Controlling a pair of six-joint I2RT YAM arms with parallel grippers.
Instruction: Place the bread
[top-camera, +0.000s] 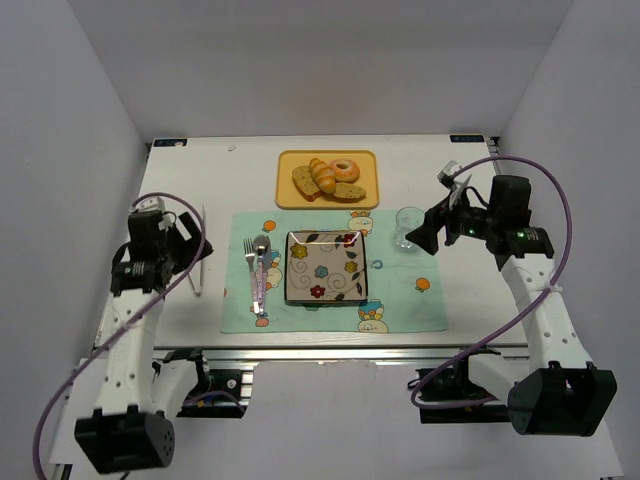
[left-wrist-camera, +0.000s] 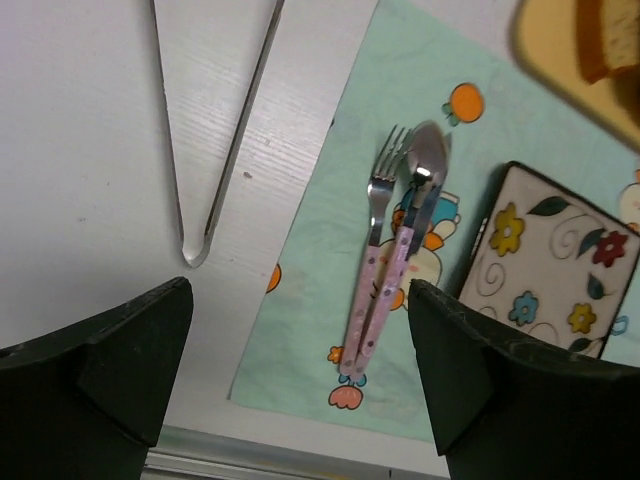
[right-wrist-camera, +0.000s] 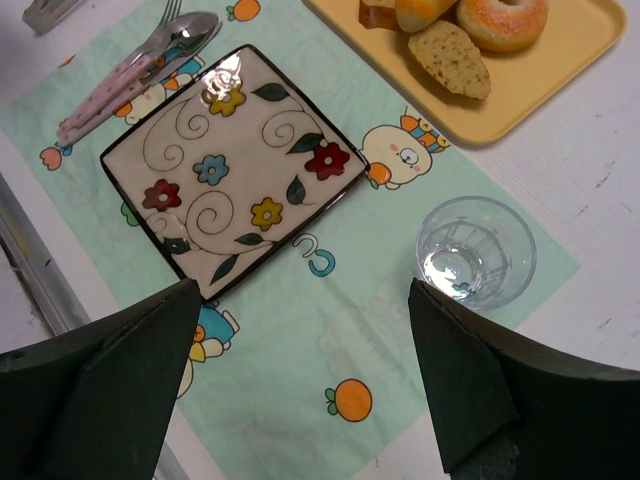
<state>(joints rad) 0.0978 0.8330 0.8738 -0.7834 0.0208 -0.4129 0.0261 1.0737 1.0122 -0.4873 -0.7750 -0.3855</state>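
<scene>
Both with fingers apart, left hand (left-wrist-camera: 300, 292) and right hand (right-wrist-camera: 305, 292), bread (top-camera: 322, 176) on yellow tray (top-camera: 289, 160), placemat (right-wrist-camera: 335, 325) bearing a printed 3.

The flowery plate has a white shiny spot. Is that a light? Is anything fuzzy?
Right wrist view: light glares off the plate near one corner and the spoon; the near black fingers look soft. Top view: evenly lit, faint shadows only.

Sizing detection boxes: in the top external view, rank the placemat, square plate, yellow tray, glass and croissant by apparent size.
1. placemat
2. square plate and yellow tray, too alike to rank
3. glass
4. croissant, slightly smaller than the glass
</scene>
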